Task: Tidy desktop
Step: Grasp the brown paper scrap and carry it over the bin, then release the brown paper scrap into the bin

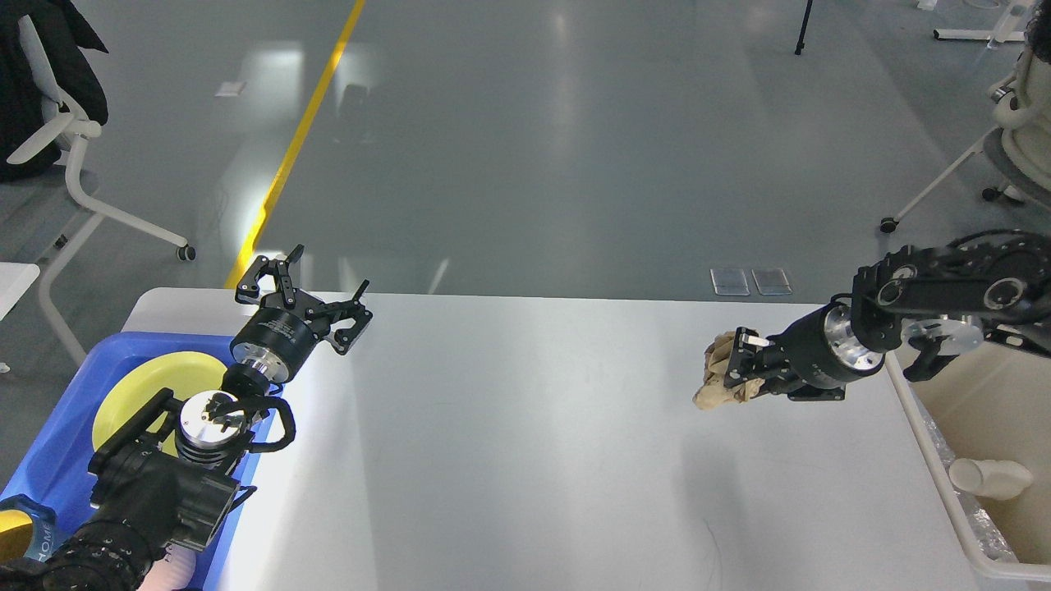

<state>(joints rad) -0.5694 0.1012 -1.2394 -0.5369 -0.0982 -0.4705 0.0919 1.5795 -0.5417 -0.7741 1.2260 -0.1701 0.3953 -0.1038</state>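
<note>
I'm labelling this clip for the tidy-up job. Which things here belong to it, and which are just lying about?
Job:
desktop
crumpled brown paper, held in right end effector
cream bin
blue tray
yellow plate

Lying about:
office chairs
yellow floor line

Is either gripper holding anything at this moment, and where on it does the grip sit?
The right gripper holds a crumpled brown paper wad, its fingers pinching the wad's right side. The left gripper is open and empty.
</note>
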